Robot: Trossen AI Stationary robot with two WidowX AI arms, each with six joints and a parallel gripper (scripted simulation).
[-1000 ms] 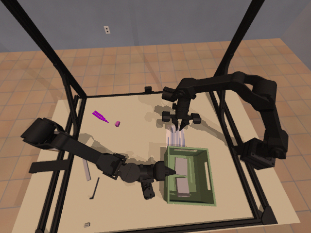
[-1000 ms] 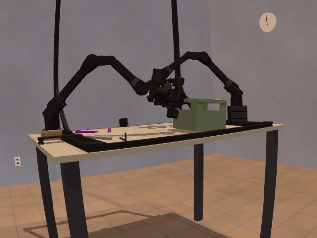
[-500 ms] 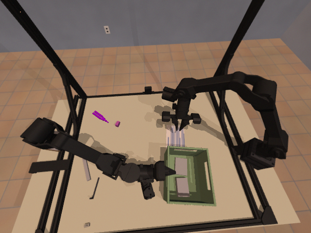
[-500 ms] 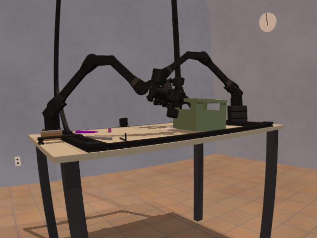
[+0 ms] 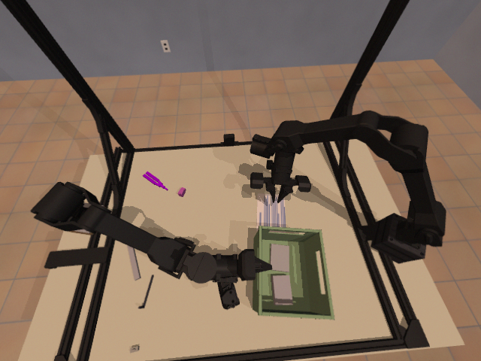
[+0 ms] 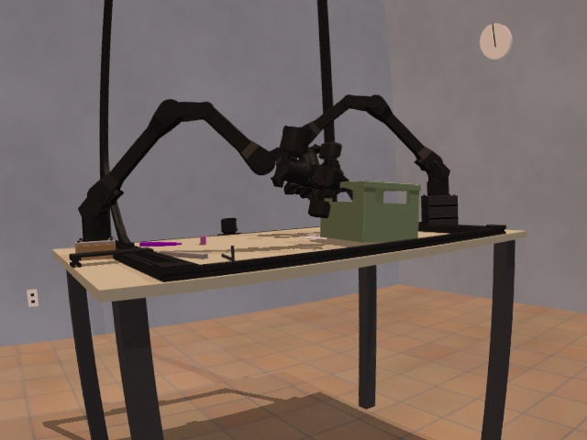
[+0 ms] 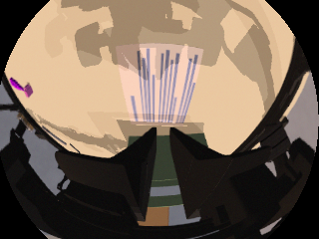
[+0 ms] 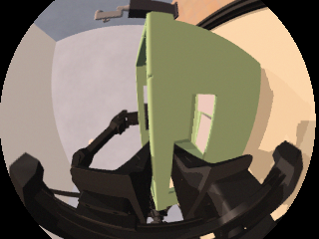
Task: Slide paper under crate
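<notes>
R gripper is closed on the long-side rim of the crate, prob to tip it up. L gripper is open just a crack, nothing in it, tips over the striped sheet, imo placed to push it under. Can't tell if they touch it.

Sheet runs from under the L tips to the crate's short wall; can't tell if any's underneath. Crate looks flat atm, so lift's still to do imo.

Count: 1 crate, 1 sheet, 2 pale blocks inside, just past R fingers.
</notes>
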